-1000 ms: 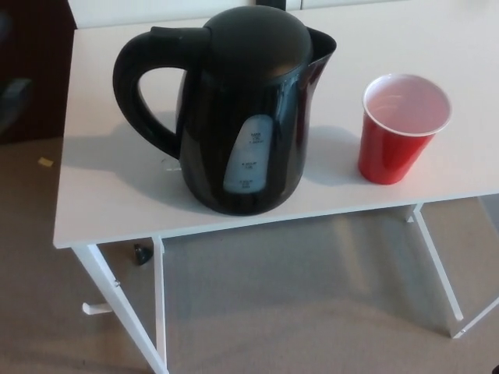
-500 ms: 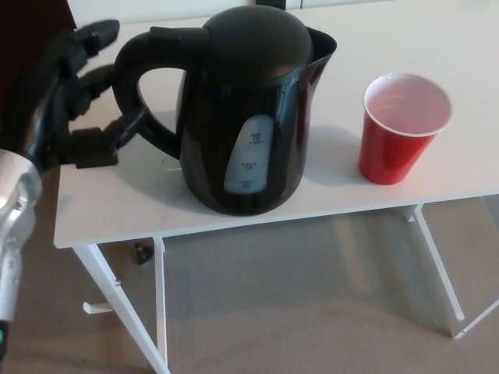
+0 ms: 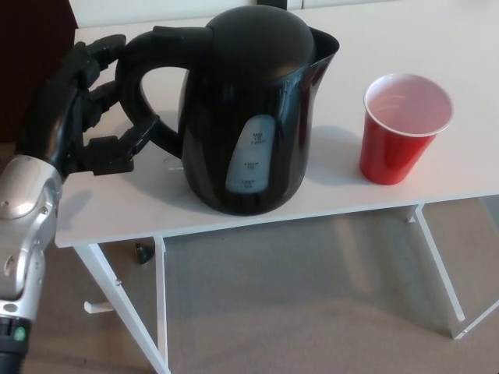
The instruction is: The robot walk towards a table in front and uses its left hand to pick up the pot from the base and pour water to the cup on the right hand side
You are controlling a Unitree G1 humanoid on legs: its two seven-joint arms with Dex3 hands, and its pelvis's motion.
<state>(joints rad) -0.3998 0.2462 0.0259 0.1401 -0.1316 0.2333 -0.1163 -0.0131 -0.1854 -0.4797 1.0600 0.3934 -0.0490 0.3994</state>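
Pot glossy black, upright on my tabletop, water gauge facing me; left hand at nine o'clock, fingers spread beside handle; red cup at three o'clock.

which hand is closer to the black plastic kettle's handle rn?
Left. The left hand sits open right at the curved handle of the black plastic kettle, fingers apart around its outer side, not yet closed. The right hand isn't in view.

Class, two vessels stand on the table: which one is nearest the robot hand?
The black kettle: its handle sits right beside the left robot hand, while the red cup stands far off to the right.
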